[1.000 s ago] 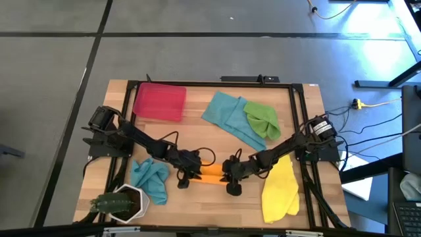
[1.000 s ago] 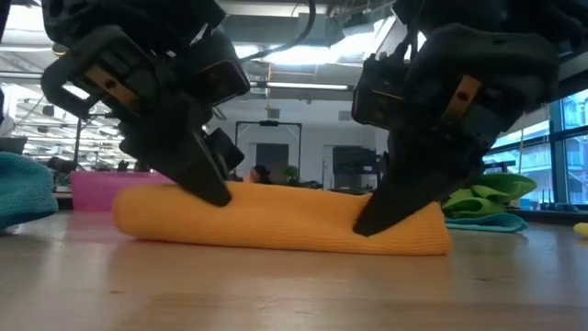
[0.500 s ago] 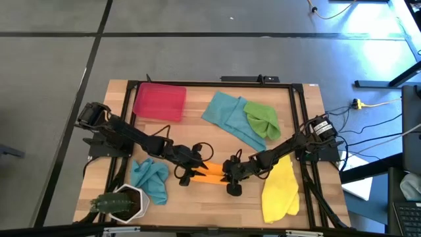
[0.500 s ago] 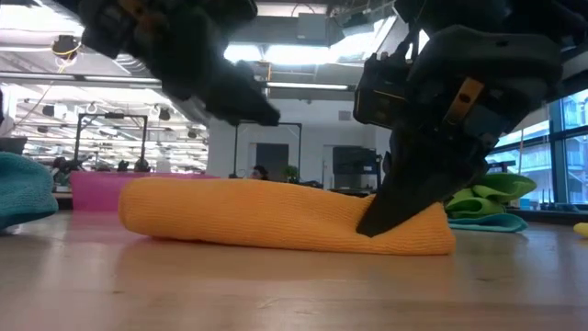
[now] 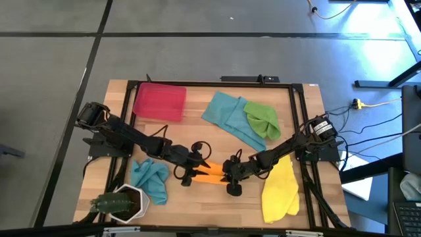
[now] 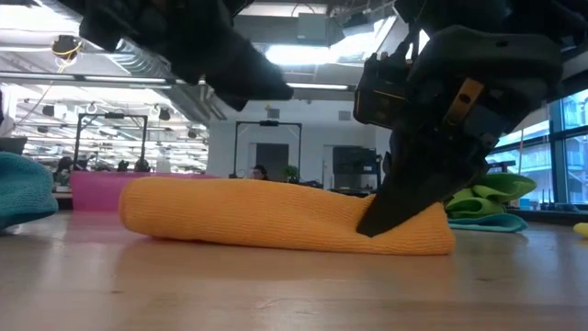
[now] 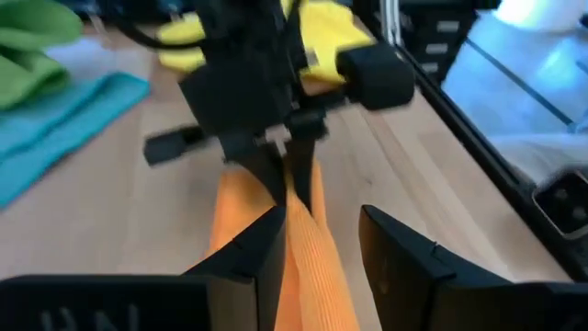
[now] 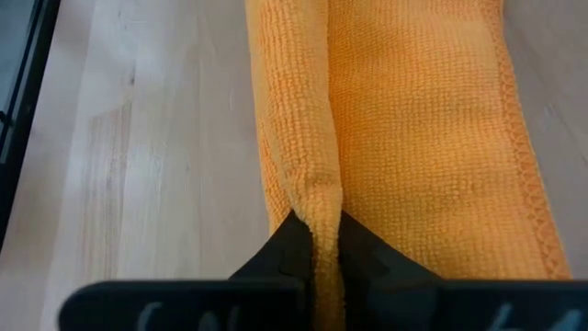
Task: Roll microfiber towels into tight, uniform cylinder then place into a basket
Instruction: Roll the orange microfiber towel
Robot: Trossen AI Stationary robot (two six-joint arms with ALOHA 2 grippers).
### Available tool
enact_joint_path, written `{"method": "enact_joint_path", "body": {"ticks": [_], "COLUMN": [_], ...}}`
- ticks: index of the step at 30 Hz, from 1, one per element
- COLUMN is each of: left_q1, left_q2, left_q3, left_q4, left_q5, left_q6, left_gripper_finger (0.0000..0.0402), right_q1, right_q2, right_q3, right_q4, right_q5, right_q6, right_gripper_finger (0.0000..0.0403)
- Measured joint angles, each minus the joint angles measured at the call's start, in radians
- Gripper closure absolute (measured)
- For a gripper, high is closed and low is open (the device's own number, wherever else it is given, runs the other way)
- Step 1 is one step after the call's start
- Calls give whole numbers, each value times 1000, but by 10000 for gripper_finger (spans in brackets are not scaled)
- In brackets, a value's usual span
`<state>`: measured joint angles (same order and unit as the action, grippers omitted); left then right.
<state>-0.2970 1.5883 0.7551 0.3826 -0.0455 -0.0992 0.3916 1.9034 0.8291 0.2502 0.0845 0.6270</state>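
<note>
While pinched at its right end between pressed fingers of right gripper (image 5: 231, 179), rolled orange microfibre towel (image 5: 209, 174) lies lengthwise between both arms. Left gripper (image 5: 186, 172) spread, raised above left end; nearer for regrasp.

The left gripper (image 6: 262, 90) is up off the orange towel (image 6: 276, 216), which it pressed 1 second ago, and its fingers (image 7: 262, 253) stand apart above the roll. The left arm's shoulder sits farther out toward the table's left edge.
</note>
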Motion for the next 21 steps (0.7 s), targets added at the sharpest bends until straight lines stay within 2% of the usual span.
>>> {"method": "enact_joint_path", "body": {"ticks": [2,5,9,16,21], "left_q1": [0,1,-3,-42,-90], "left_q2": [0,0,0,8,45], "left_q3": [0,13,45,84,84], "left_q4": [24,9,-16,3,32], "left_q5": [-67,-75,-39,-73,-129], "left_q6": [-1,6,4,19,11], "left_gripper_finger": [275,268,230,152,140], "right_q1": [0,0,0,0,3], "right_q2": [0,0,0,0,0], "right_q3": [0,0,0,-1,-1], "right_q4": [0,0,0,0,4], "right_q5": [0,0,1,1,6], "right_q6": [0,-2,-4,-5,-3], "right_gripper_finger": [381,381,381,381,381]}}
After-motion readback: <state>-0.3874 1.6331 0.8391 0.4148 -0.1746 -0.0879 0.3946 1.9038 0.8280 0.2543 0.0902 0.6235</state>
